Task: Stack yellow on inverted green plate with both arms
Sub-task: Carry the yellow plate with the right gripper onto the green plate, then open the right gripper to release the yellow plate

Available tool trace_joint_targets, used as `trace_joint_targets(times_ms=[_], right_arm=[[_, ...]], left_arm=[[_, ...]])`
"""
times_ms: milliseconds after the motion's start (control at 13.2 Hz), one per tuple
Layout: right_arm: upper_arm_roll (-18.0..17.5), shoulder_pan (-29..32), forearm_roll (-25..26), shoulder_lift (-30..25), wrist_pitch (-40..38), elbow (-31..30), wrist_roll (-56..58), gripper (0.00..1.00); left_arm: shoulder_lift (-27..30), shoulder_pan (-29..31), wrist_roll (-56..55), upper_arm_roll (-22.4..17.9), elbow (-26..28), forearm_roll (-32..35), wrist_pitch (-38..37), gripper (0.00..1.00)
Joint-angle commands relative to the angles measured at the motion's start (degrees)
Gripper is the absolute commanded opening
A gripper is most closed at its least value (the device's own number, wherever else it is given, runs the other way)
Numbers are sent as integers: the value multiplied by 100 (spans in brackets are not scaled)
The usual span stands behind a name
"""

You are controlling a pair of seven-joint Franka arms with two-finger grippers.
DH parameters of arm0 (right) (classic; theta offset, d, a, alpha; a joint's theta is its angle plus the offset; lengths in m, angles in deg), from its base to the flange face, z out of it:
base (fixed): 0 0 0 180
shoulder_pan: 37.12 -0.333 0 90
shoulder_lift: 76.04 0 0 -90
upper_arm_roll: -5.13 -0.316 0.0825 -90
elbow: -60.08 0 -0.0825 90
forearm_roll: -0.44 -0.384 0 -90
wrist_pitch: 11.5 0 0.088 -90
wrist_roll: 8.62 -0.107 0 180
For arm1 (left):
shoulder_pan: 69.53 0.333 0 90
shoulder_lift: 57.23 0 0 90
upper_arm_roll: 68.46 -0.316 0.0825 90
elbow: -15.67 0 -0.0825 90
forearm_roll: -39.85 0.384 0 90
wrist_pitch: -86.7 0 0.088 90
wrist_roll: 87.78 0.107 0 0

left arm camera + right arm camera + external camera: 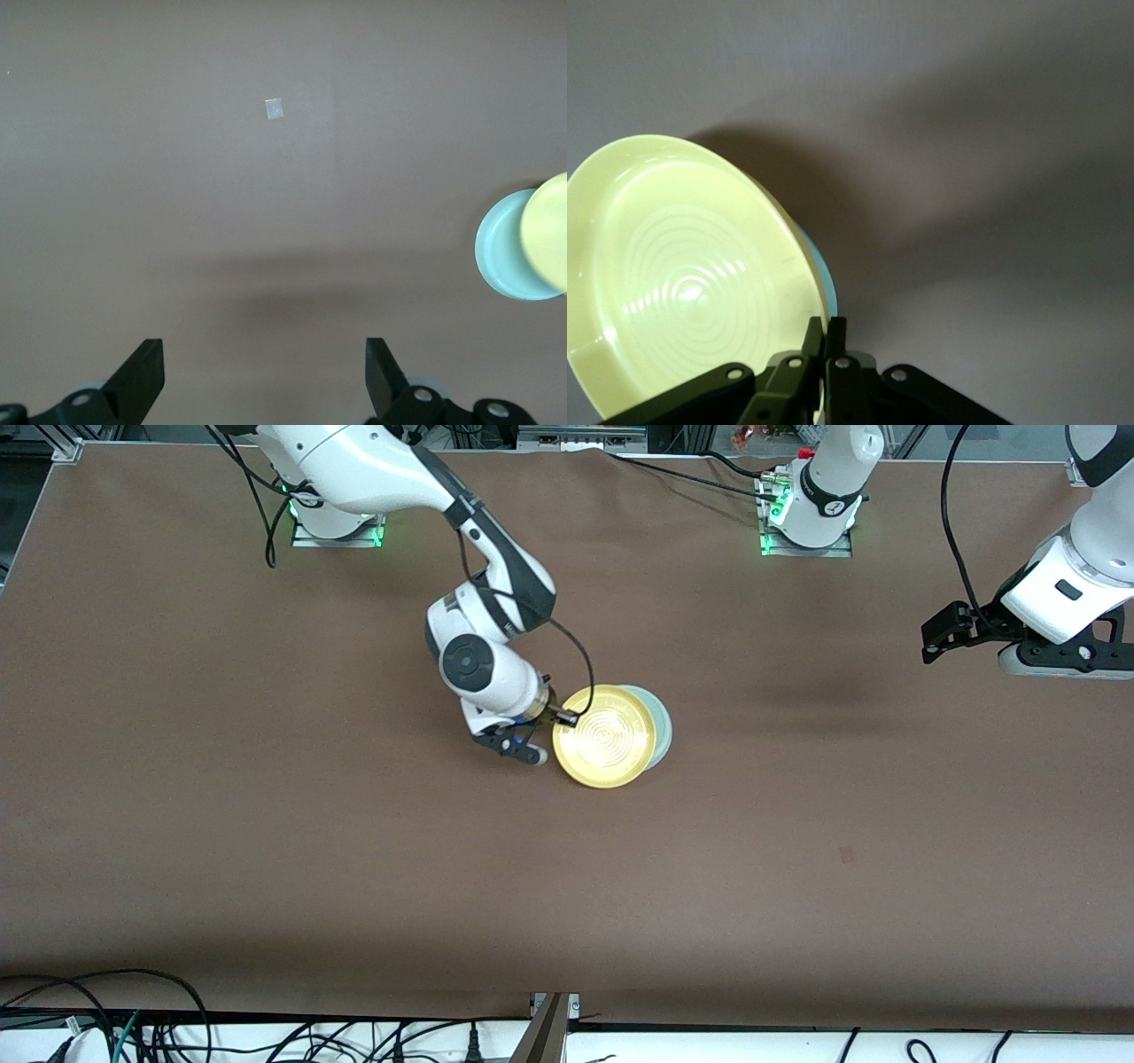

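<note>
**Right gripper pinches the yellow plate's rim over the green plate**

The right arm's black two-finger gripper (pixel 556 717) is closed on the rim of the round, shallow yellow plate (pixel 604 735), its fingers (pixel 824 347) pressed together with the thin edge between them. The grip sits on the part of the rim toward the right arm's end of the table. The plate is held tilted, its ringed face turned up toward the front camera; in the right wrist view the same rings (pixel 687 292) show on the face turned toward that camera. It hangs over the round, pale mint-green plate (pixel 660 726), covering most of it, so that only a crescent of green shows on the side toward the left arm's end. Whether the two plates touch cannot be told. The green plate lies on the brown table covering (pixel 266 824) near the middle of the table.

The left arm's black two-finger gripper (pixel 266 376) waits well apart, raised over the left arm's end of the table, its fingers (pixel 142 372) spread wide with nothing between them. Its wrist view looks down on bare brown covering, with a small pale square mark (pixel 274 108) and, at the picture's edge, the green plate (pixel 505 257) partly covered by the yellow one (pixel 547 232).
</note>
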Motion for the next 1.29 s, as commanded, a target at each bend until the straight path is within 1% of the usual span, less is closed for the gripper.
trace_joint_targets(times_ms=[0,228,380,759,1063,1215], right_arm=[[12,-368,-57,-377,162,-496,-259,0],[21,-614,-57,-536,925,-971,-355,0],[38,-641,-66,-493,1208,-1007,-364,0],[152,-624,-57,-431,1464,-981,-391,0],[170,-615,-57,-273,1719,-972,-391,0],[170,-615,-57,-273,1710,-981,-390,0]], left_arm=[[-28,0,76,0,-125,-75,-74,100],[-28,0,67,35,-125,-75,-127,100],[-28,0,50,35,-134,-75,-136,100],[-28,0,41,79,-142,-75,-136,100],[-28,0,41,79,-134,-75,-136,100],[-28,0,41,79,-142,-66,-136,100]])
